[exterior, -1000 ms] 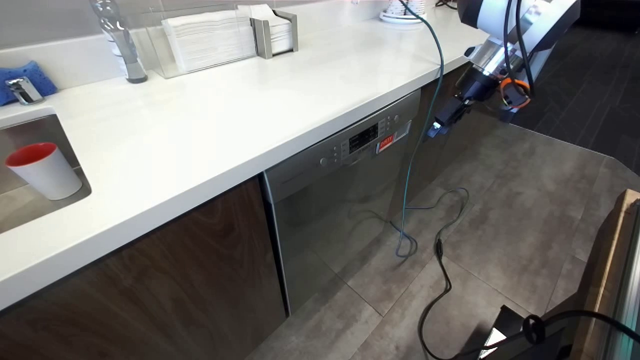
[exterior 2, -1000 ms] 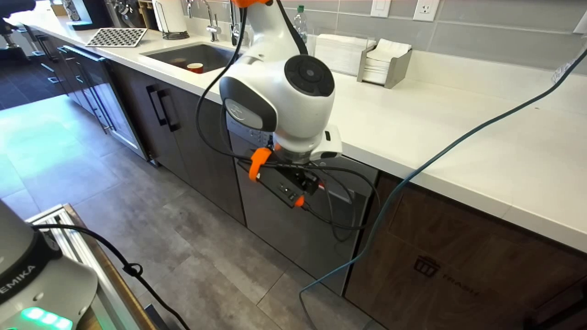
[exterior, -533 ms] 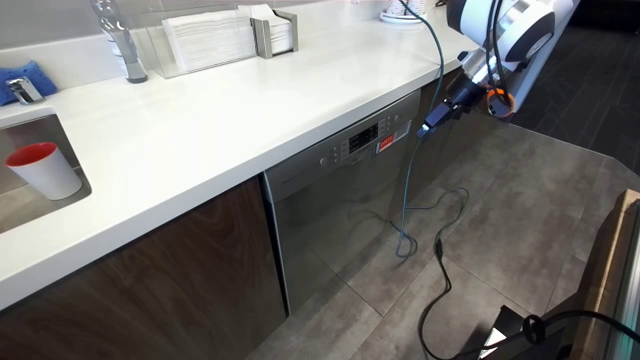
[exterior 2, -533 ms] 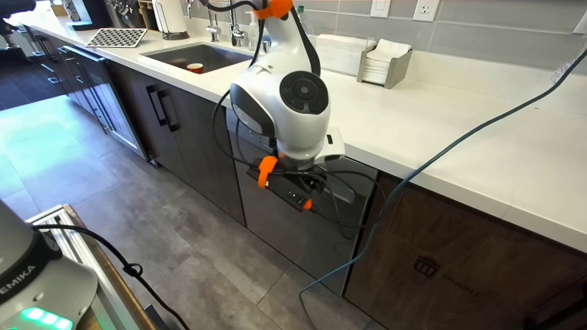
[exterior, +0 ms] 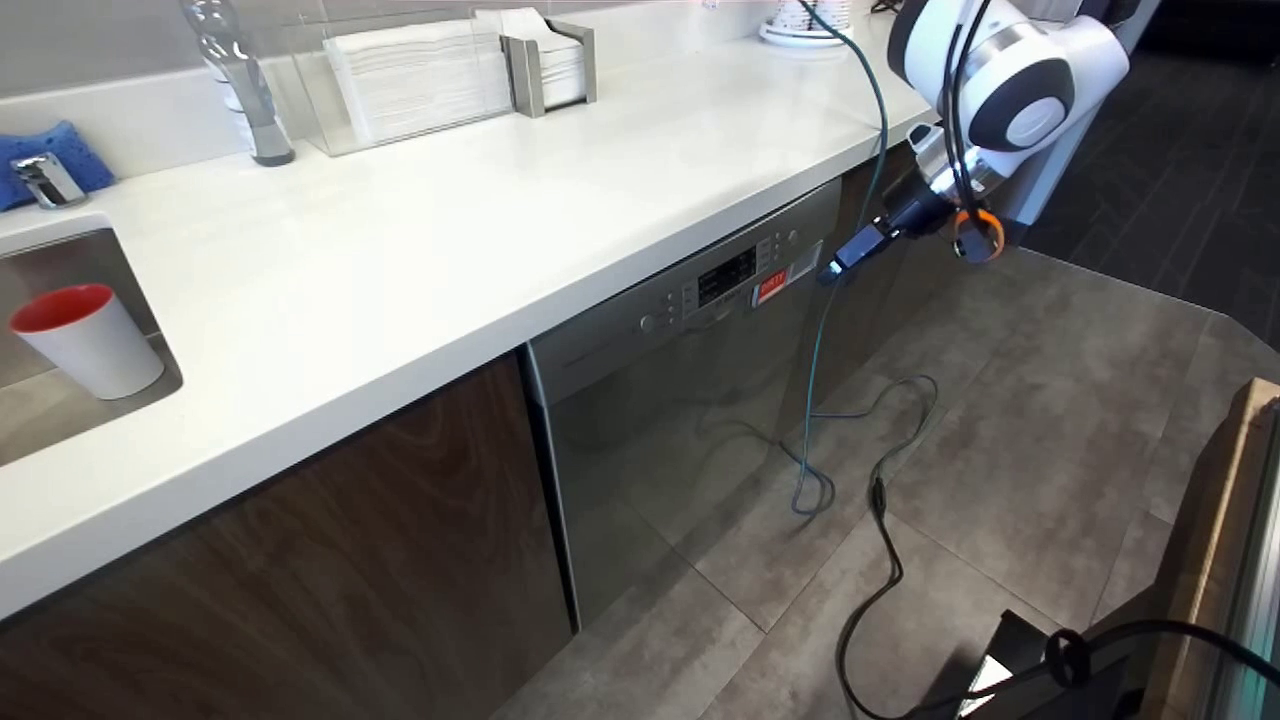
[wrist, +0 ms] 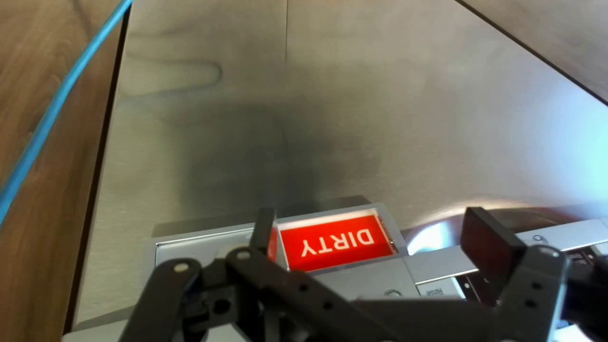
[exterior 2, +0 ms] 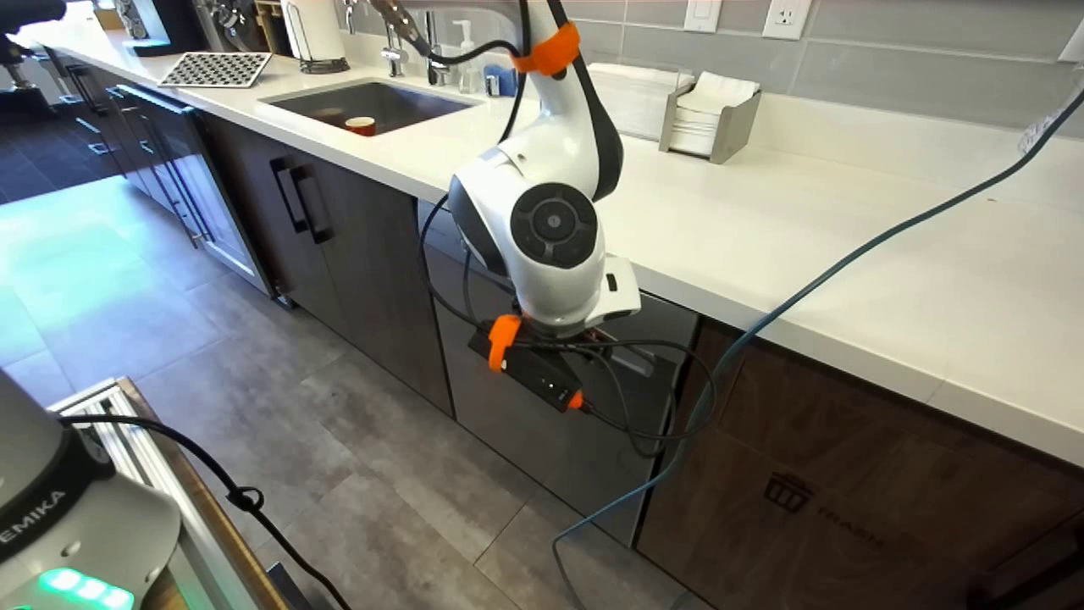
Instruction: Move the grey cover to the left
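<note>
A sign is fixed to the dishwasher front, with a red panel reading DIRTY (wrist: 338, 242) and a plain grey cover (wrist: 197, 244) over its other half. Both parts also show in an exterior view, the red panel (exterior: 772, 286) and the grey cover (exterior: 804, 263). My gripper (wrist: 373, 230) is open and empty. In the wrist view one finger (wrist: 262, 230) stands in front of the cover's edge beside the red panel, and the opposite finger lies past the sign's far end. I cannot tell whether it touches. In an exterior view, the fingertips (exterior: 830, 272) are close to the sign.
The dishwasher's control panel (exterior: 727, 277) is beside the sign, under the white counter edge (exterior: 640, 285). A blue cable (wrist: 57, 99) hangs close to the gripper. A napkin holder (exterior: 548, 65) stands on the counter and a cup (exterior: 95, 345) is in the sink.
The arm has moved lower and closer to the dishwasher, and the gripper has come nearer the sign. The sign and its cover look unchanged.
</note>
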You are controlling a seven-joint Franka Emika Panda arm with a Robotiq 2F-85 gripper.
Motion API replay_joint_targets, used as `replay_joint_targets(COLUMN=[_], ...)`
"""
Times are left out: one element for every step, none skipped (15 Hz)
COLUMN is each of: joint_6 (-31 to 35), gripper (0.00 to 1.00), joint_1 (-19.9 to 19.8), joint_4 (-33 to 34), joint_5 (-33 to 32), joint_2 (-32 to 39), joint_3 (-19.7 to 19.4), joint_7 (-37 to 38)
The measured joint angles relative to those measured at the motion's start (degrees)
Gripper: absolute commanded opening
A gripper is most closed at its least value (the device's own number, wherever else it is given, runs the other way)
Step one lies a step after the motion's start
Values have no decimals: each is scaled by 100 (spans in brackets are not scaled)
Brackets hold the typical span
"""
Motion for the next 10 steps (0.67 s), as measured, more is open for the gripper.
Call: replay_joint_targets(joint_6=[-39, -80, -141, -215, -296, -379, -466, -538, -615, -741], gripper=[100, 100, 100, 100, 100, 100, 100, 100, 100, 100], joint_1=[0, 0, -3, -7, -16, -32, -59, -86, -111, -87], joint_4=[56, 111, 163, 208, 251, 287, 322, 358, 397, 442], joint_5=[167, 334, 475, 607, 725, 830, 918, 1021, 1112, 1234], joint_2=[71, 138, 202, 268, 331, 392, 448, 507, 567, 629], joint_3=[4, 4, 3, -3, -15, -28, -37, -44, -51, -114], joint_7=[-150, -302, -432, -597, -752, -896, -1034, -1179, -1316, -1460])
